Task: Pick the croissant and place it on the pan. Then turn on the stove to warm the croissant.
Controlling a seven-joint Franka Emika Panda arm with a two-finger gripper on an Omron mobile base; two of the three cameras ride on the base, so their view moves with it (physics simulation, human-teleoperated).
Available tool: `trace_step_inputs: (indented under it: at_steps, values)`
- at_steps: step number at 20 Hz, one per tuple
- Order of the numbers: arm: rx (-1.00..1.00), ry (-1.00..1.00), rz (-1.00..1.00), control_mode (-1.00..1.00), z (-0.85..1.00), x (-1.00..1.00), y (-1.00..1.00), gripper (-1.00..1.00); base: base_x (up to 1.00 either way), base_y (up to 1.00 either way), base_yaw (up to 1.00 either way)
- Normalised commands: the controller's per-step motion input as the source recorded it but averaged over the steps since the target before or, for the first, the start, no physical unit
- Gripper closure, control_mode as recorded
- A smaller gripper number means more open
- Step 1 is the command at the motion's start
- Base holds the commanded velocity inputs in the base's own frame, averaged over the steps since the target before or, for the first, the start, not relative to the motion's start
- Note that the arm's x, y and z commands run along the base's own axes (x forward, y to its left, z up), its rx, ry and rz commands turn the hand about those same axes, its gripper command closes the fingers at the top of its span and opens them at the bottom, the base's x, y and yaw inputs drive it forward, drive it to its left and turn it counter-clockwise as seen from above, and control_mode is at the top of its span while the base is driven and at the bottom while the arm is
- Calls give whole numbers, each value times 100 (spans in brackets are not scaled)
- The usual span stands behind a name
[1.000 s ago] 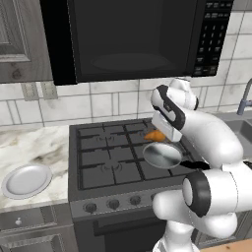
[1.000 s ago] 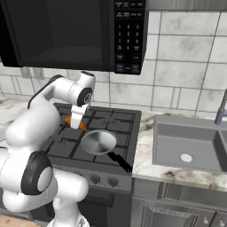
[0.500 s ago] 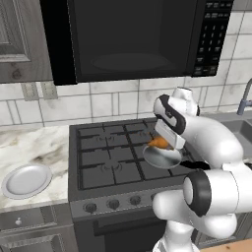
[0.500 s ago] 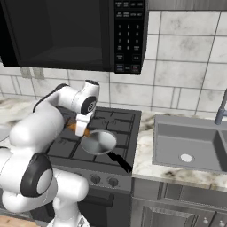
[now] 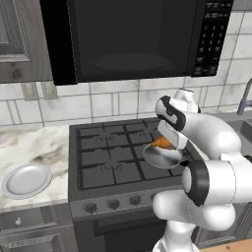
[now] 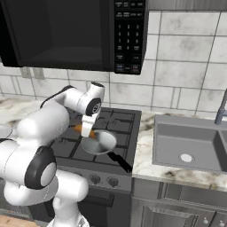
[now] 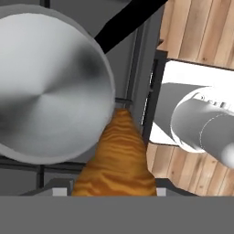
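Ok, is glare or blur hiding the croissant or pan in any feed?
Hand view: the pan shows soft sheen and a dark patch, its rim clear; the croissant is sharp but cropped below. Both base views: even light, croissant small beside the gripper.

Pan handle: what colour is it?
Black; the small round silver pan's long handle shows best in the right base view.

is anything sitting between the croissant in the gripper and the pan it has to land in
Nothing visible. The gripper holds the croissant beside the pan rim, and the pan's inside is bare.
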Motion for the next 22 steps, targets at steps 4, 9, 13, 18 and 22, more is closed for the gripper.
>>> trace_step_inputs:
  at_steps: [4, 9, 13, 18, 22]
  values:
    - [-3, 8, 0, -100, -11, 38, -10, 100, 0, 0, 0]
    - [-4, 8, 0, -100, -11, 46, -7, 100, 0, 0, 0]
    - [-4, 7, 0, -100, -18, 37, -5, 100, 0, 0, 0]
    - [-5, 1, 0, -100, -34, 25, -4, 100, 0, 0, 0]
    - [-4, 0, 0, -100, -40, 11, -6, 100, 0, 0, 0]
